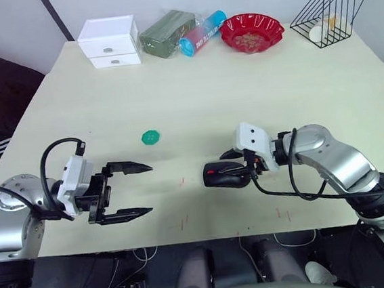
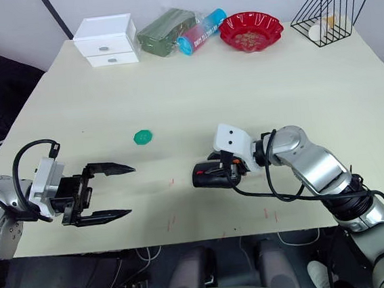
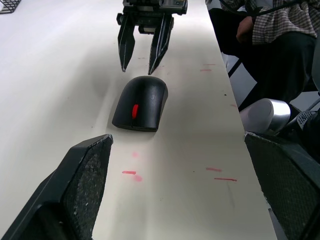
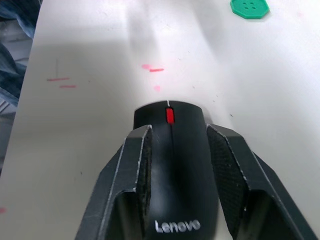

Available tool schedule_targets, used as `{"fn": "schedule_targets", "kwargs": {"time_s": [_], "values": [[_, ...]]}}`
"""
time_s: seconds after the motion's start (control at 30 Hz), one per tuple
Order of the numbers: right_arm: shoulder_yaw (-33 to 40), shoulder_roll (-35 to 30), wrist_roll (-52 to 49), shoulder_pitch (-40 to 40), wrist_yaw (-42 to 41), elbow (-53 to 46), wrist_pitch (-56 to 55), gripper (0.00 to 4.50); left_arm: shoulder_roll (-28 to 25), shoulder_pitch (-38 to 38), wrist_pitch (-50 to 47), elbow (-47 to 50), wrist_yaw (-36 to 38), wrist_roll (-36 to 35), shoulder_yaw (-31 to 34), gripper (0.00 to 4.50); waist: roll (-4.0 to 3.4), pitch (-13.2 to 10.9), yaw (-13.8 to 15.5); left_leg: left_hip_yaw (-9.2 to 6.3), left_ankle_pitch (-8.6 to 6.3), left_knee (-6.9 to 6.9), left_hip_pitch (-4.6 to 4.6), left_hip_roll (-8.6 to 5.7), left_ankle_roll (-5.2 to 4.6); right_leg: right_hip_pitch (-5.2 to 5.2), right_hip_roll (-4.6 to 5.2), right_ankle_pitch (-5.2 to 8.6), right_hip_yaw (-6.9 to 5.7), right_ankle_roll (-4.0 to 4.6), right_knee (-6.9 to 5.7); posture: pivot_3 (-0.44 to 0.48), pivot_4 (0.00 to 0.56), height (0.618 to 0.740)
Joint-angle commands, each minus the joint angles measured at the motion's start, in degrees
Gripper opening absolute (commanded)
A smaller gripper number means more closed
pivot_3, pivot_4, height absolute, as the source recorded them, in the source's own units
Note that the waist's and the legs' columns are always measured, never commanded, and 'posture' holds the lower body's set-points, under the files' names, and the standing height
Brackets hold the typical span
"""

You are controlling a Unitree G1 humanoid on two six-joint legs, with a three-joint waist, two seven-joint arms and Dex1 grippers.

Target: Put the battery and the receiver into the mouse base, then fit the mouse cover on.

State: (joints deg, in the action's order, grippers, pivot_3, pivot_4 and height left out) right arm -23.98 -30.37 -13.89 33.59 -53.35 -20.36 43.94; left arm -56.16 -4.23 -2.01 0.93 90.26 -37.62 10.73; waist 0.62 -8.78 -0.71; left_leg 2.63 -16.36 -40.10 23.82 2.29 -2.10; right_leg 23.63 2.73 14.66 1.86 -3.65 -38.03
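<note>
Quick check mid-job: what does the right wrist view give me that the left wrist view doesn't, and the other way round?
Right wrist view alone: the Lenovo lettering on the mouse cover, the right gripper with its fingers flanking the mouse's sides, and the green button-like disc.

Left wrist view alone: the left gripper open with nothing between its fingers, a seated person's legs beyond the table edge, and the right gripper seen from in front, at the mouse's rear end.

Both: the assembled mouse with its red scroll wheel, and red marks on the table.

A white drawer box [image 1: 108, 42], a green packet [image 1: 165, 32], a blue-red tube [image 1: 202, 33], a red bowl [image 1: 252, 31] and a wire rack [image 1: 327, 12] are seen along the top of the frame; a green disc [image 1: 152, 137] is placed left of centre.
</note>
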Motion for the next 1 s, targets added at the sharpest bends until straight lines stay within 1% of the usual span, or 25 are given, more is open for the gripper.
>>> {"fn": "schedule_targets", "kwargs": {"time_s": [0.03,0.2,0.43,0.7,0.8,0.87,0.93,1.0], "values": [[-0.5,1.8,0.3,0.9,1.9,-0.7,0.8,1.73,-0.8,0.1,1.5,0.0,2.2,-0.5,1.6,4.5,0.01,0.0,0.1,0.0,0.0,0.0,0.0,0.0,0.0,0.0,0.0,0.0,0.0,0.0,0.0,0.0,0.15,0.74],[-2.7,4.1,1.2,1.6,3.4,0.3,1.8,1.73,-1.1,-0.2,1.9,-0.5,2.2,-0.6,1.1,4.5,0.01,0.0,0.0,0.0,0.0,0.0,0.0,0.0,0.0,0.0,0.0,0.0,-0.01,0.0,-0.01,0.0,0.15,0.74],[-6.3,6.1,2.8,4.9,4.8,3.2,6.7,1.73,-1.3,-0.2,2.2,-0.7,2.2,-0.6,0.8,4.5,0.0,0.0,0.0,0.0,0.0,0.0,0.0,0.0,0.0,0.01,0.0,0.0,-0.03,0.01,-0.01,0.0,0.15,0.74],[-9.1,7.2,3.6,7.0,5.6,4.2,11.3,1.73,-1.3,0.1,2.1,-0.4,2.2,-0.5,1.0,4.5,0.0,0.0,-0.1,-0.01,0.0,0.01,0.0,0.0,0.01,0.01,0.01,0.0,-0.04,0.01,-0.01,0.0,0.15,0.74],[-11.9,6.9,4.8,8.3,6.2,5.2,15.2,1.73,-1.2,0.5,2.1,-0.2,2.2,-0.5,1.1,4.5,0.0,0.0,-0.1,0.0,0.0,0.01,0.0,0.0,0.0,0.01,0.01,0.0,-0.04,0.01,-0.01,0.0,0.15,0.74],[-12.3,7.3,4.3,8.2,6.5,5.2,17.2,1.73,-1.1,0.5,2.0,-0.2,2.2,-0.5,1.2,4.5,0.02,0.0,-0.1,0.0,0.0,0.01,-0.02,0.0,0.0,0.0,0.01,0.0,-0.05,0.01,-0.01,0.0,0.15,0.74],[-12.9,6.9,4.7,8.1,6.7,5.1,16.5,1.73,-1.0,0.5,1.9,-0.1,2.2,-0.5,1.2,4.5,0.02,0.0,0.0,-0.02,0.0,0.01,-0.02,0.0,0.01,0.0,0.01,0.0,-0.06,0.01,-0.01,0.0,0.15,0.74],[-11.9,7.3,4.9,8.0,7.1,5.2,14.2,1.73,-1.0,0.5,1.9,-0.1,2.2,-0.6,1.2,4.5,0.03,0.0,0.0,-0.01,0.0,0.01,-0.02,0.0,0.0,0.0,0.02,0.0,-0.06,0.01,0.0,0.0,0.15,0.74]]}}
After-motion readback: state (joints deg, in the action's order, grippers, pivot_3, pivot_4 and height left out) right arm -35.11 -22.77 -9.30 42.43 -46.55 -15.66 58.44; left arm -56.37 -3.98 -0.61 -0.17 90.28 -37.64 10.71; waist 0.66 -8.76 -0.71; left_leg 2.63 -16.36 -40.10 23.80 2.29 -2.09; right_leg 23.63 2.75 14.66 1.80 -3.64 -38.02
